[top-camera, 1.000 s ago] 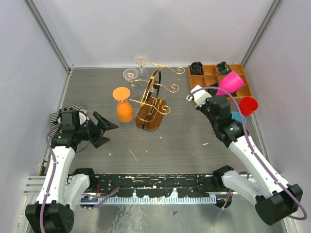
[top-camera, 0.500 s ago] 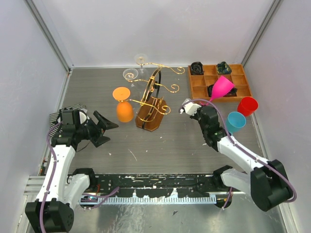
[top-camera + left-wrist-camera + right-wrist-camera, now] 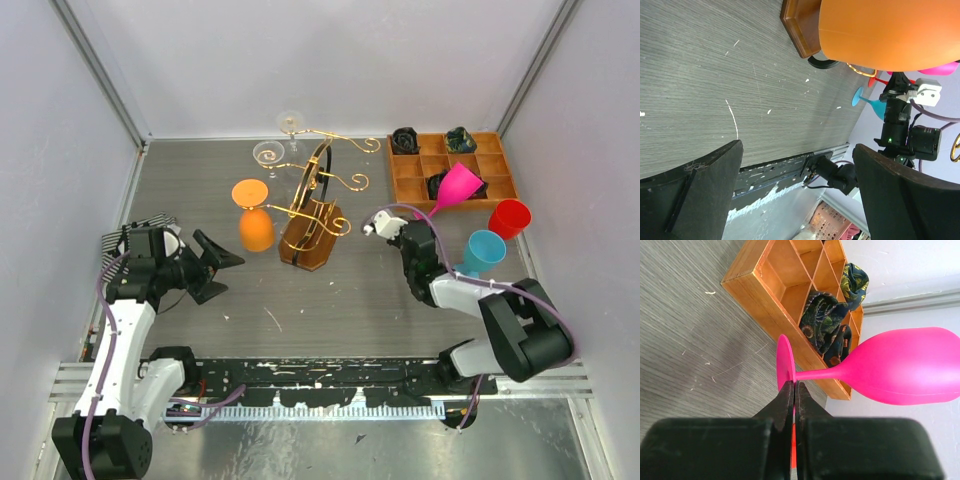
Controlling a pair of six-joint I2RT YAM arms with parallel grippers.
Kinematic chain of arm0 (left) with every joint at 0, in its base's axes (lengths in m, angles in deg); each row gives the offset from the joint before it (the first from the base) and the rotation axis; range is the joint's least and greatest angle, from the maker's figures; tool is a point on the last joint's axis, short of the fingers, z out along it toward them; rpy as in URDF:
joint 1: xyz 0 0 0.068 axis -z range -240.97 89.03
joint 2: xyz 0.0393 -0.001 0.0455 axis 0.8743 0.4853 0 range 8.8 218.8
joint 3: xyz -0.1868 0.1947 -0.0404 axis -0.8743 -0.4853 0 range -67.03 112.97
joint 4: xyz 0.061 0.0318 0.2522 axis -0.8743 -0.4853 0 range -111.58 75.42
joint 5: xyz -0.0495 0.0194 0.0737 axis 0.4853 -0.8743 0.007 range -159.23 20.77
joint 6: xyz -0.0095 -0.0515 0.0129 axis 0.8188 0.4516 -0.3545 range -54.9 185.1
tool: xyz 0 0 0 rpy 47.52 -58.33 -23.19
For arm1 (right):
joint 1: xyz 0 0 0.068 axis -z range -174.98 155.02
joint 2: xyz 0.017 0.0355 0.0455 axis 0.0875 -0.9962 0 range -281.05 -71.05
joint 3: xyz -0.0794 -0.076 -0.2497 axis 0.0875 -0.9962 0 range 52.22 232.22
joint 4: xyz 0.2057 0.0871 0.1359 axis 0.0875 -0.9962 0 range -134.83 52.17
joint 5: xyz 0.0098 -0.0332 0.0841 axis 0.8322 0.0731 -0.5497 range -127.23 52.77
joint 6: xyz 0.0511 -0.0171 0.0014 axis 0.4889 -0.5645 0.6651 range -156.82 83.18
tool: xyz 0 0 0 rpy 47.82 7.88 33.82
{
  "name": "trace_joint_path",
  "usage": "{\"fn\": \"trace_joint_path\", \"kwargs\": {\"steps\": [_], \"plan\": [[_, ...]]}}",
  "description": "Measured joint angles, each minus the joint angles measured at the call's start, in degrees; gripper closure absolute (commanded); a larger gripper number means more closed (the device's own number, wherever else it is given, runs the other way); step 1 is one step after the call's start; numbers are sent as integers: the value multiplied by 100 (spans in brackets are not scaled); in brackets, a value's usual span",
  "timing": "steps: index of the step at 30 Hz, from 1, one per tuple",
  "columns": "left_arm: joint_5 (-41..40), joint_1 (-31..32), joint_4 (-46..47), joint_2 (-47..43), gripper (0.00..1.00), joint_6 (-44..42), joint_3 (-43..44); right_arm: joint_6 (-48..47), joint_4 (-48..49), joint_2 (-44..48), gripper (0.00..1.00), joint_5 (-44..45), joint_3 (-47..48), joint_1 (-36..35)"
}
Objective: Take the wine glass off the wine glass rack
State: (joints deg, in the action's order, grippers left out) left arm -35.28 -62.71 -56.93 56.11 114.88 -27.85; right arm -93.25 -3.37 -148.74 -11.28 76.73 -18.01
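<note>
Pink plastic wine glass (image 3: 460, 185) (image 3: 430, 210) is off the gold curly-wire rack (image 3: 312, 215), well to its right. Top view: its foot sits in the right gripper, and its long axis slants away from the rack, bowl outermost. Left gripper (image 3: 222, 275) gapes wide left of the rack. Left wrist view: the spread jaws hold nothing. Right wrist view: the glass is tilted bowl up, with the jaws pinched on its foot's rim.

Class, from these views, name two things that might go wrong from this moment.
1. The right claw pinches only the thin foot of the pink wine glass, bowl sticking up at a slant; it may swivel or slip onto the wooden tray.
2. The open left claw faces the orange glass hanging on the rack; a clumsy pull might tip the rack.
</note>
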Motion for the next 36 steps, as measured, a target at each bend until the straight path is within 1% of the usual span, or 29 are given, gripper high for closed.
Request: {"fn": "trace_joint_path", "kwargs": {"steps": [11, 24, 36], "plan": [[13, 0, 0, -44, 2, -4, -9, -46, 793, -737, 99, 337, -22, -2], [114, -4, -4, -186, 2, -2, -33, -11, 1126, -1637, 99, 704, 4, 87], [168, -13, 7, -197, 2, -2, -173, -22, 1515, -2422, 99, 1220, 457, 197]]}}
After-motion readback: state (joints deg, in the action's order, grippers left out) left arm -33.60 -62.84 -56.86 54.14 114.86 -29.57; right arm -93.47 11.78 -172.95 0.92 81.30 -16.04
